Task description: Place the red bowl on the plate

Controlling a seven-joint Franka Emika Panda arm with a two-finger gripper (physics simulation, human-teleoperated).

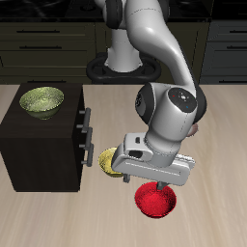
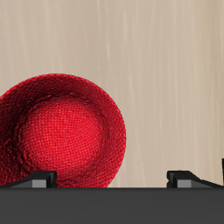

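The red bowl is matte and round and rests on the wooden table near its front edge. In the wrist view the red bowl fills much of the picture, seen from straight above. My gripper hangs just over the bowl; in its own view the gripper is open, its two fingertips set wide apart. One side of the bowl's rim lies between the fingers, and nothing is held. The plate is mostly hidden behind the arm.
A black cabinet stands on the table beside the arm, with a yellow-green bowl on its top. Another yellow bowl sits on the table by the cabinet's handles, partly hidden behind my hand.
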